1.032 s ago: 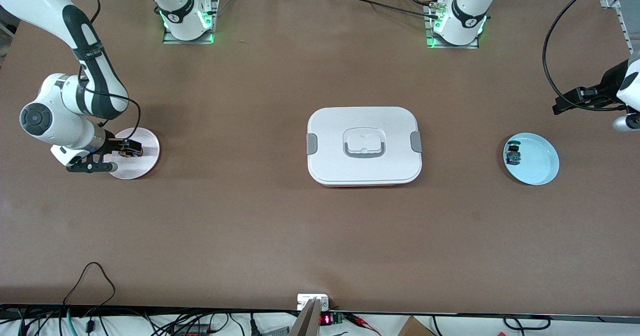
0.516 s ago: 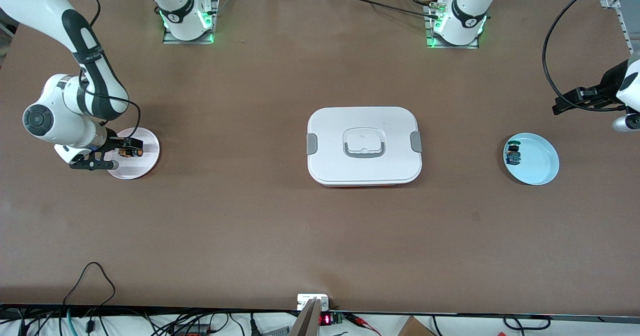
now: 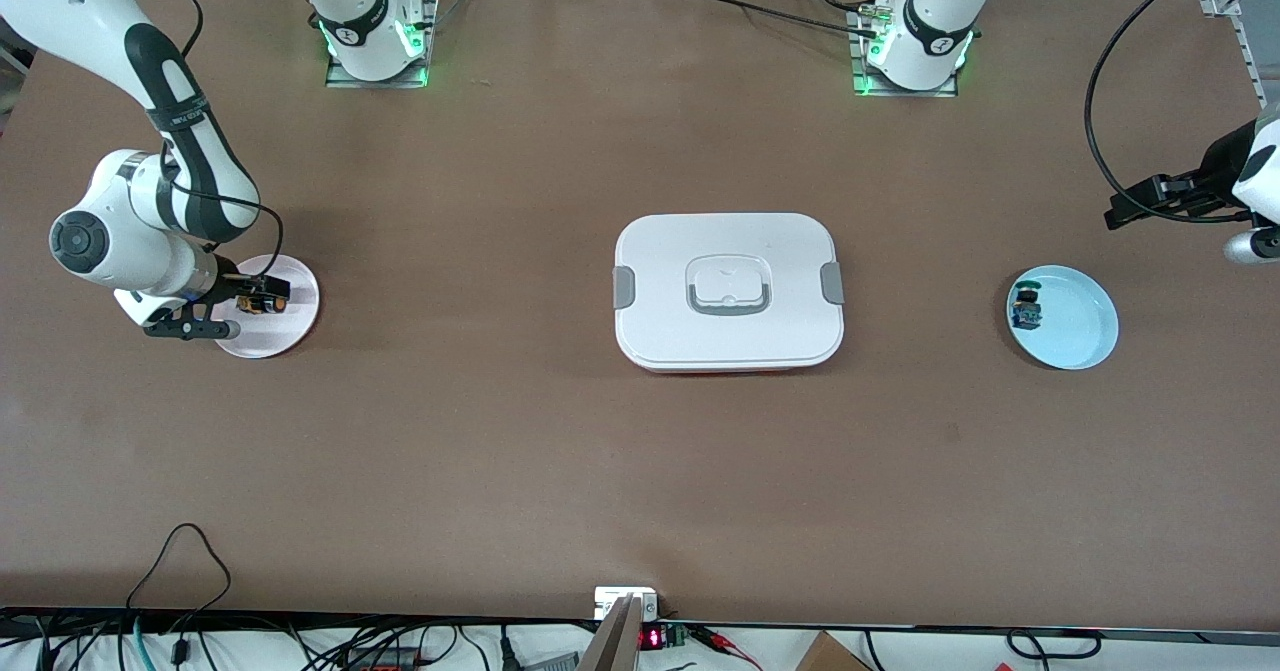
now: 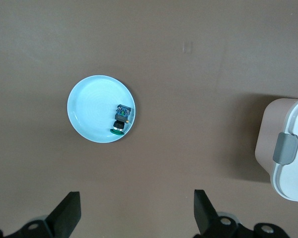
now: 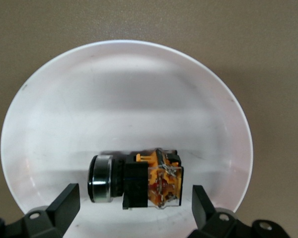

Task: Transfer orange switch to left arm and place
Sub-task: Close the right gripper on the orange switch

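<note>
At frame left, your right gripper (image 3: 243,303) has lowered onto the white plate (image 3: 295,321), jaws wide around the unheld orange switch (image 5: 139,181). Left gripper (image 4: 134,215) waits, open, empty.

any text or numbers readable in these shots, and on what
None can be read.
Red digits glow on a small display at the table edge nearest the front camera: too small to read.
Round dark marks on both arm bases: too blurred to read.
The box, both plates and both switches show no lettering.
</note>
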Robot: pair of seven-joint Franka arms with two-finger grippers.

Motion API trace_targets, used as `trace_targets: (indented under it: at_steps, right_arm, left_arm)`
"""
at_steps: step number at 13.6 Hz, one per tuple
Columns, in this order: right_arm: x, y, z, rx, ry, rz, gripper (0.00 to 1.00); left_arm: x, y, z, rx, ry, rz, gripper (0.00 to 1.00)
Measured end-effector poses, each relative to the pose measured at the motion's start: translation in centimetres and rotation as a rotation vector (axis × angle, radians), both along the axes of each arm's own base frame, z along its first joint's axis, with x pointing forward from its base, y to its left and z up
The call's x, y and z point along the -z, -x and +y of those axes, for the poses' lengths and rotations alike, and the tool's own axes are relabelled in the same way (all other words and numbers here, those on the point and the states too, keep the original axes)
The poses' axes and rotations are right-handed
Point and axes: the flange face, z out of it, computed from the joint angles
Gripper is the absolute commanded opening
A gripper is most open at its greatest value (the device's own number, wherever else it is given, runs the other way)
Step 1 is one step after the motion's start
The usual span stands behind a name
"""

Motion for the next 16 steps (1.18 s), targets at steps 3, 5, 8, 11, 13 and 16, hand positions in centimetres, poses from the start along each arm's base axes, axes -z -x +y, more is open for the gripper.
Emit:
trace_targets:
  at_steps: [3, 5, 8, 11, 13, 16]
  right_arm:
    - [0.11, -0.10, 0.02, 0.005, -0.003, -0.010, 1.00]
    - [0.29, -0.15, 0.01, 0.041, -0.024, -0.020, 1.00]
    - [0.67, -0.12, -0.01, 0.075, -0.044, -0.024, 1.00]
    - [0.88, -0.28, -0.06, 0.073, -0.041, -0.040, 1.00]
    - [0.95, -0.41, -0.09, 0.073, -0.039, -0.047, 1.00]
    - [0.86, -0.53, -0.13, 0.073, -0.039, -0.050, 1.00]
  left_arm:
    - [-0.01, 0.01, 0.08, -0.001, 0.000, 0.000, 1.00]
    - [-0.01, 0.00, 0.07, -0.001, 0.000, 0.000, 1.00]
    - [-0.01, 0.00, 0.07, -0.001, 0.000, 0.000, 1.00]
    - [-0.01, 0.00, 0.07, -0.001, 0.000, 0.000, 1.00]
    - [-0.01, 0.00, 0.07, -0.001, 0.000, 0.000, 1.00]
    - [-0.01, 0.00, 0.07, -0.001, 0.000, -0.001, 1.00]
